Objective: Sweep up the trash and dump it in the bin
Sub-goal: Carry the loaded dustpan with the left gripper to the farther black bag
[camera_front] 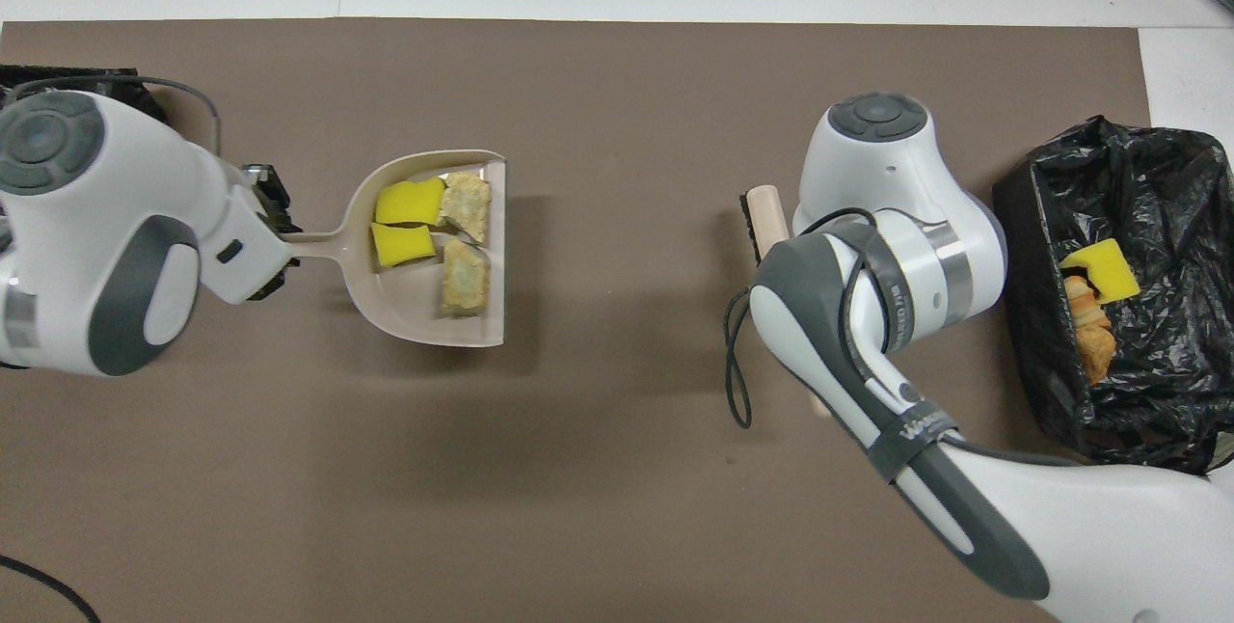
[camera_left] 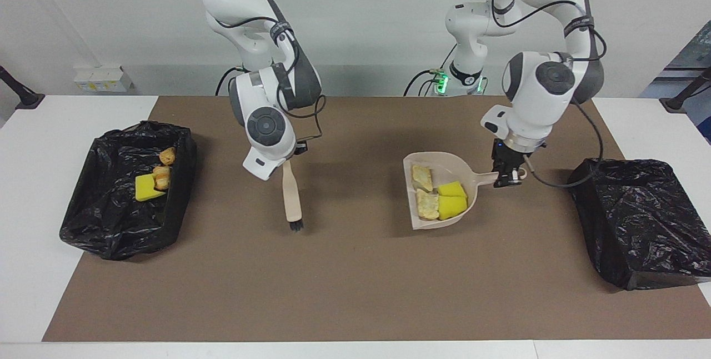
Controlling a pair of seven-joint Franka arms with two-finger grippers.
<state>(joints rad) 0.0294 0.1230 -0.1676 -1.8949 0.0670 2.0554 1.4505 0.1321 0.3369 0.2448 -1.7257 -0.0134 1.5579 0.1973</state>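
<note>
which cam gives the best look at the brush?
Facing view: the brush shows whole, handle running from the right hand down to the dark bristles over the brown mat. In the overhead view the right arm covers most of it; only the bristle end and a bit of handle show.

The left gripper (camera_front: pixel 273 242) is gripping the beige dustpan (camera_front: pixel 424 310) at centre left of the frame. Four trash pieces (camera_front: pixel 453 242) are lying in it. At the right edge, a black-lined bin (camera_front: pixel 1171 218) is holding more trash.

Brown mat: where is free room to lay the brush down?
The mat is bare between the brush and the dustpan, and in the strip farther from the robots than both. Crowded: the left tool on the dustpan's handle, beside the covered bin.
</note>
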